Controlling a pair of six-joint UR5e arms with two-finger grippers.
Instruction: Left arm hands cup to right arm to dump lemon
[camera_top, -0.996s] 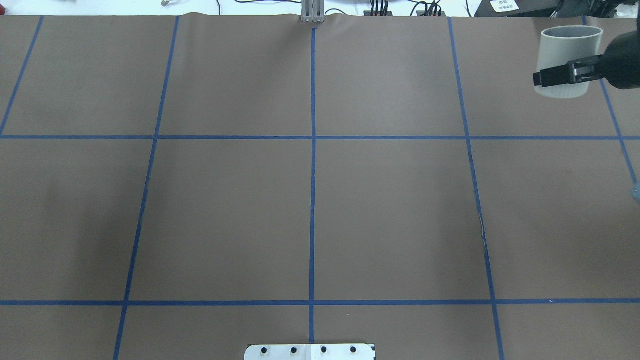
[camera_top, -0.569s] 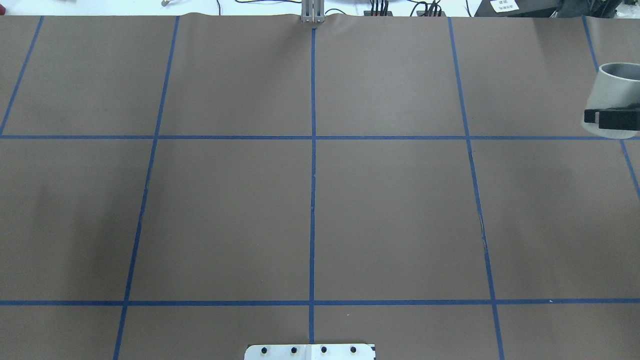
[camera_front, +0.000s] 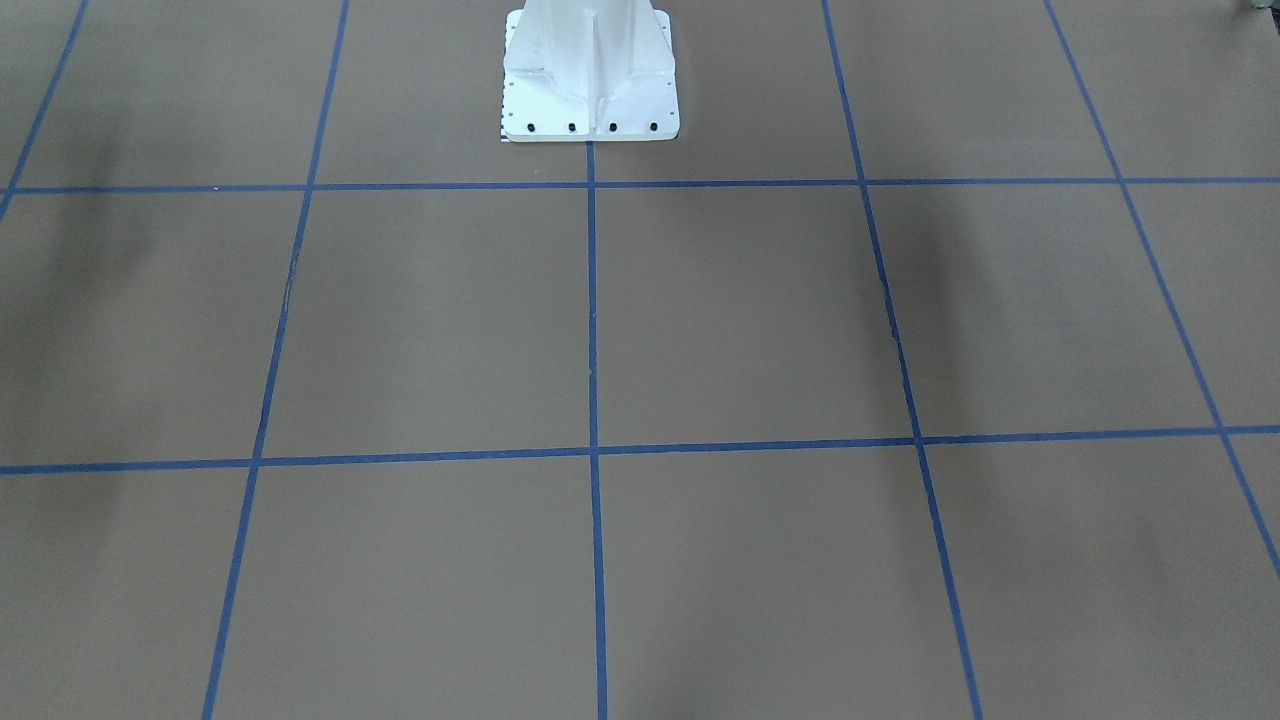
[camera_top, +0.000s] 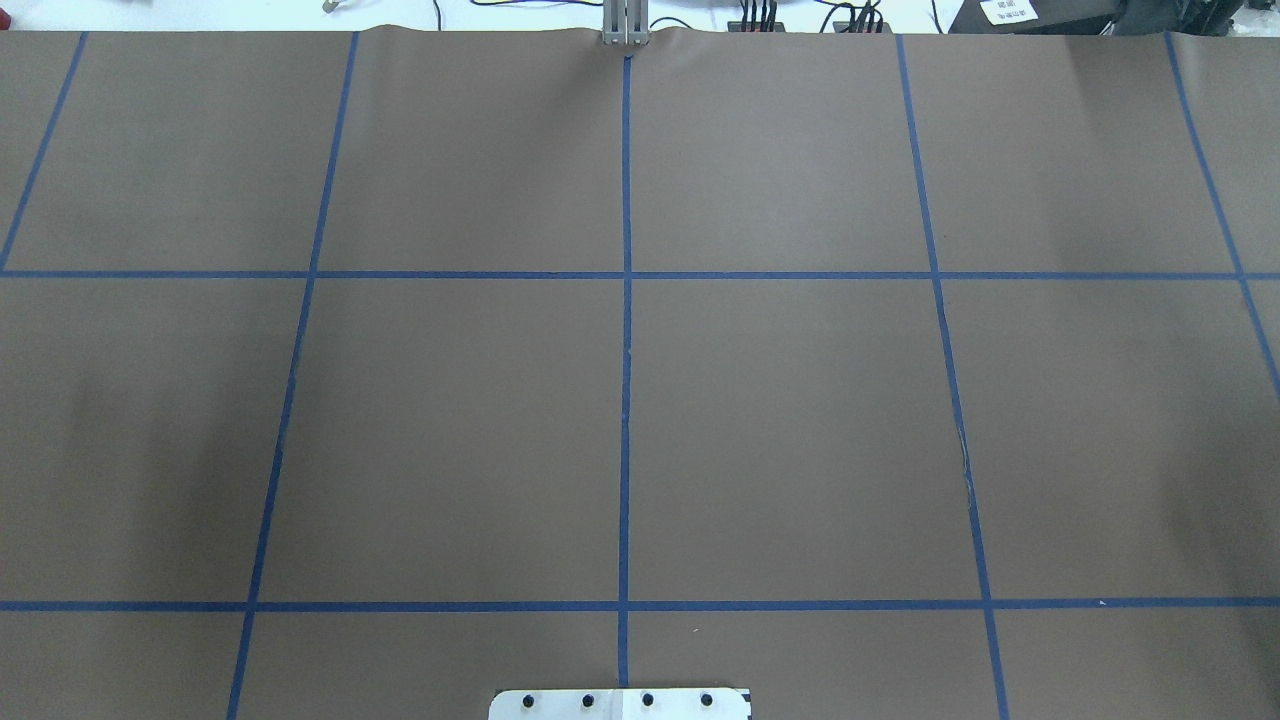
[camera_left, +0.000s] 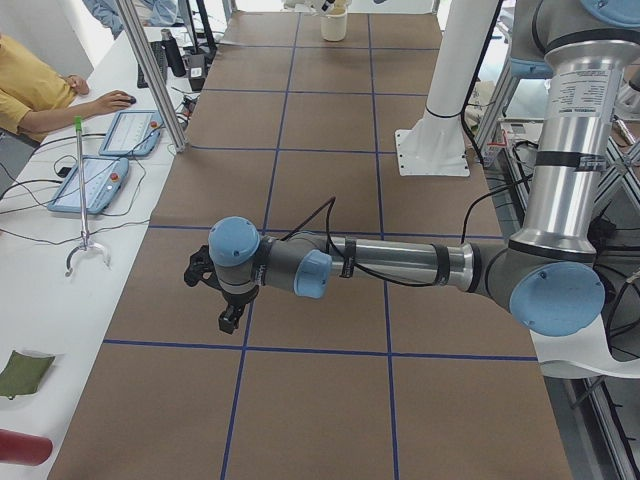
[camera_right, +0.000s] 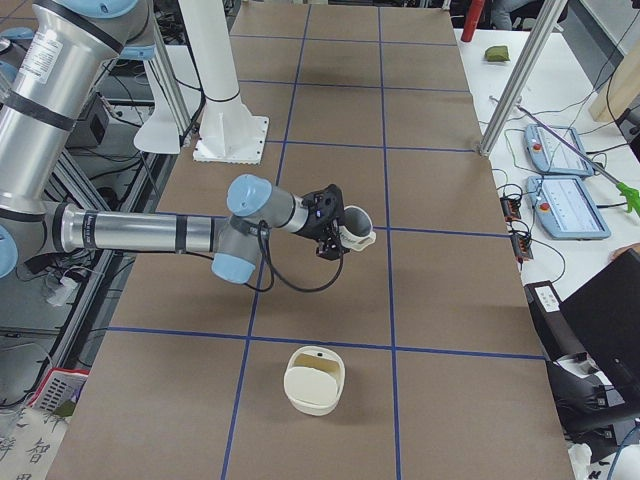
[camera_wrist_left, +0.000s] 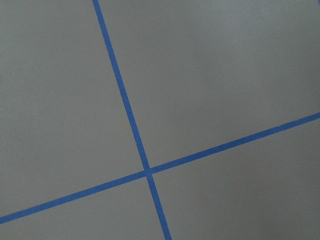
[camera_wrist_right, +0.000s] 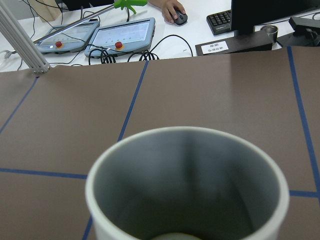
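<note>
The white cup (camera_right: 357, 224) is in the air over the brown table in the exterior right view, at the tip of my right gripper (camera_right: 334, 238). In the right wrist view the cup's round rim and greyish inside (camera_wrist_right: 187, 175) fill the lower frame, so the gripper is holding it; the fingers themselves do not show there. No lemon is clearly visible. My left gripper (camera_left: 227, 318) shows only in the exterior left view, low over the table, and it is open. Neither arm is in the overhead or front-facing views.
A cream tub (camera_right: 313, 380) stands on the table near my right arm, also far off in the exterior left view (camera_left: 334, 24). The white robot base (camera_front: 590, 75) is at the table's edge. Operator pendants (camera_right: 565, 190) and metal posts (camera_right: 525, 70) line the far side.
My right gripper has carried the cup from the far right of the overhead view toward the right edge and out of that view. The table there now shows nothing.
</note>
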